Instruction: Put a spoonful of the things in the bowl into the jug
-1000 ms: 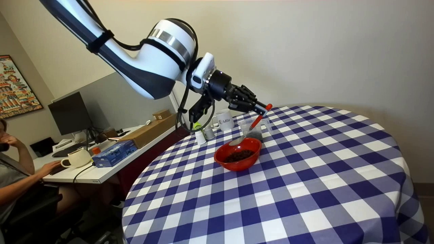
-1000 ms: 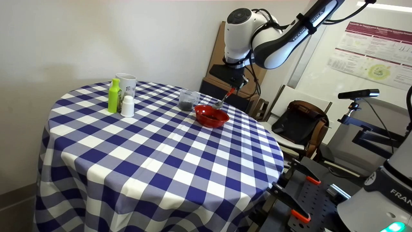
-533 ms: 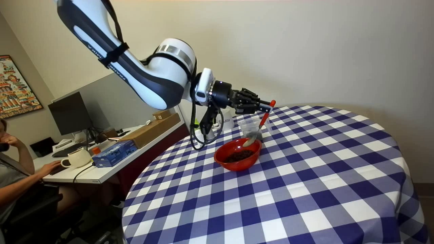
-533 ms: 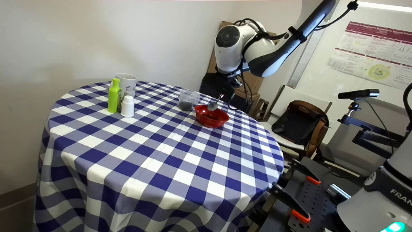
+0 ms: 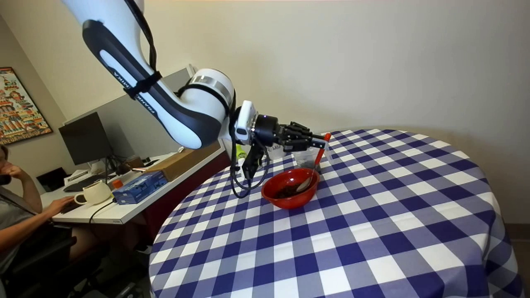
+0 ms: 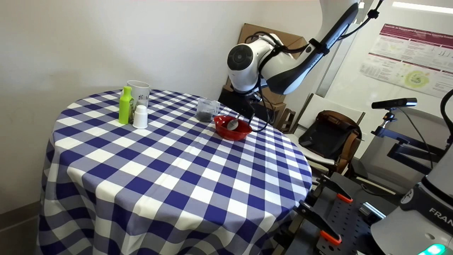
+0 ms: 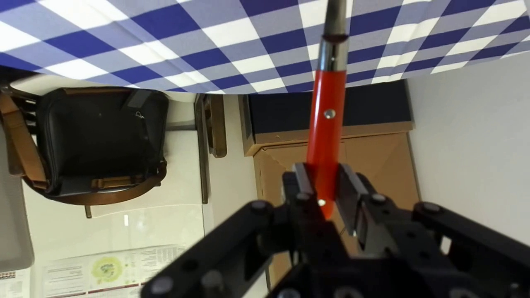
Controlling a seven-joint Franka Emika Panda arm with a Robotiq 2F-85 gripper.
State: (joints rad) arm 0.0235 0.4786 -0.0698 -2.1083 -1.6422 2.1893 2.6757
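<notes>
My gripper (image 5: 325,141) is shut on the red handle of a spoon (image 5: 320,156). The wrist view shows the handle (image 7: 325,124) between both fingers (image 7: 325,178); the spoon's head is outside that view. In both exterior views the spoon's head (image 6: 232,124) is inside the red bowl (image 5: 290,203), tilted, at the side of the dark small things (image 5: 285,191). I cannot tell whether it touches them or carries any. The clear jug (image 6: 207,109) stands beside the bowl (image 6: 231,134), with dark contents at its bottom. In an exterior view the jug (image 5: 304,159) is partly hidden behind my gripper.
A white mug (image 6: 139,92), a green bottle (image 6: 125,106) and a white shaker (image 6: 140,118) stand together on the checked tablecloth (image 6: 170,163). A wall is behind the table. A chair with a bag (image 6: 325,132) and cardboard boxes are past the edge. A person (image 5: 20,215) sits at a desk.
My gripper has come down with the spoon held in it. The spoon's head has moved from above the bowl's rim down into the bowl. Bowl and jug have not moved.
</notes>
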